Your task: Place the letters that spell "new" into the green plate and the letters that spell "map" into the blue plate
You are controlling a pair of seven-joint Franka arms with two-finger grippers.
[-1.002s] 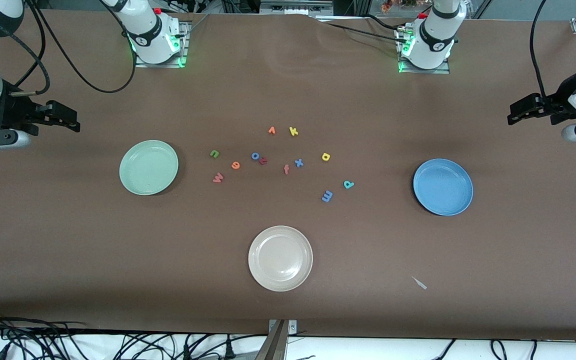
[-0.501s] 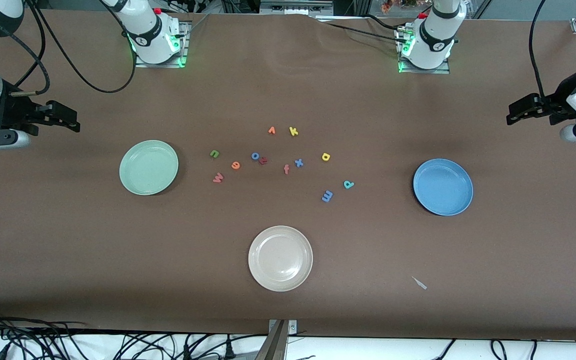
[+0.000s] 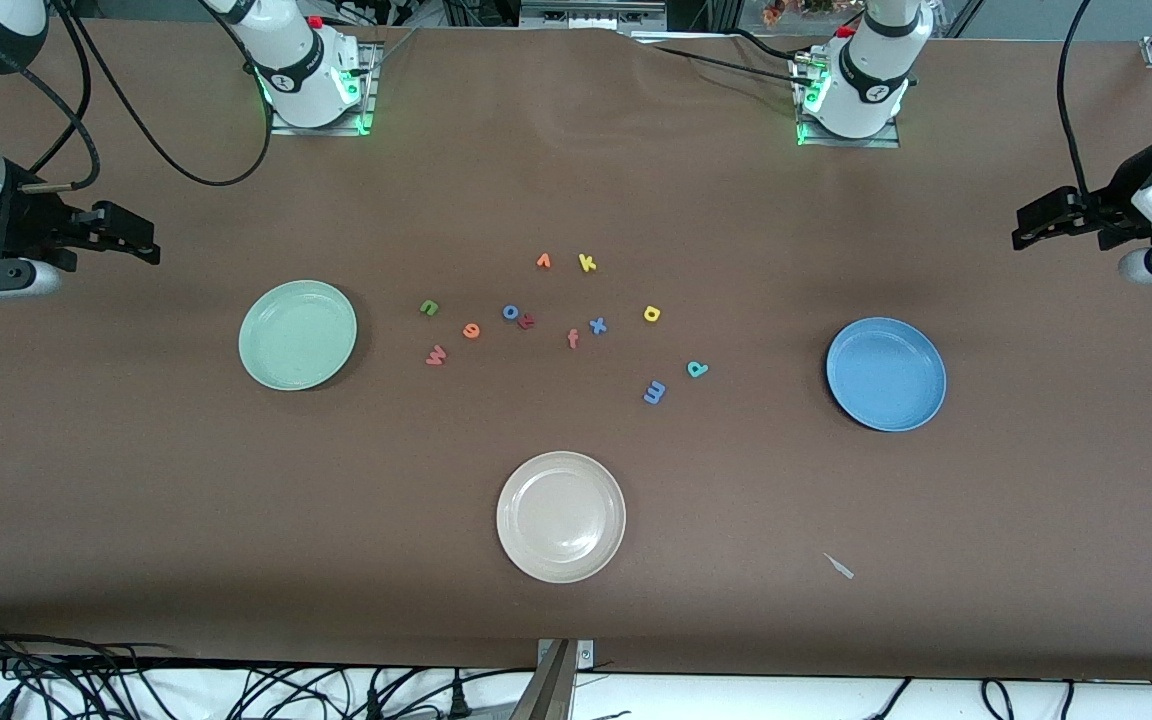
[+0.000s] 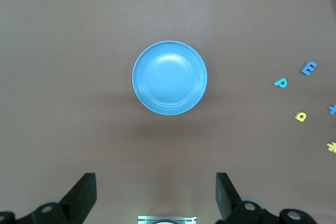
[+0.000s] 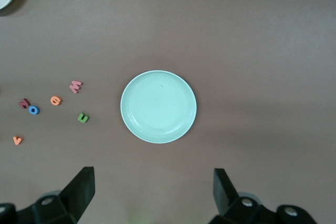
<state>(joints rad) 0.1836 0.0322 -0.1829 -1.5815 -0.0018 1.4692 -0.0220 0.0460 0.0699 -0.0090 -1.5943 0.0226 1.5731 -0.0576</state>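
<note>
- My left hand (image 3: 1031, 222) hangs in the air over the left arm's end of the table (image 3: 576, 600), fingers (image 4: 84, 195) spread wide and holding nothing.
- My right hand (image 3: 141, 240) hangs over the right arm's end of the table, fingers (image 5: 81, 190) just as wide apart and empty.
- The blue plate (image 3: 886, 373) sits toward the left arm's end, with nothing in it; my left wrist view looks straight down on it (image 4: 169, 77).
- The green plate (image 3: 298, 334) sits toward the right arm's end, also with nothing in it, and fills the middle of my right wrist view (image 5: 158, 106).
- All the letters lie loose on the table between the two plates.
- The green n (image 3: 429, 307), orange e (image 3: 471, 330) and red-pink w (image 3: 436, 354) lie in a small group near the green plate, the w nearest the front camera of the three.
- The blue m (image 3: 654, 391) and teal p (image 3: 697, 369) lie just beside each other on the blue plate's side of the scatter; the yellow a (image 3: 652, 313) lies farther from the front camera than both.
- Among the rest are a blue o (image 3: 511, 312), a blue x (image 3: 597, 325), a yellow k (image 3: 587, 263) and an orange v-shaped letter (image 3: 543, 261).
- A cream-white plate (image 3: 561, 516) sits nearer the front camera than all the letters, bare.
</note>
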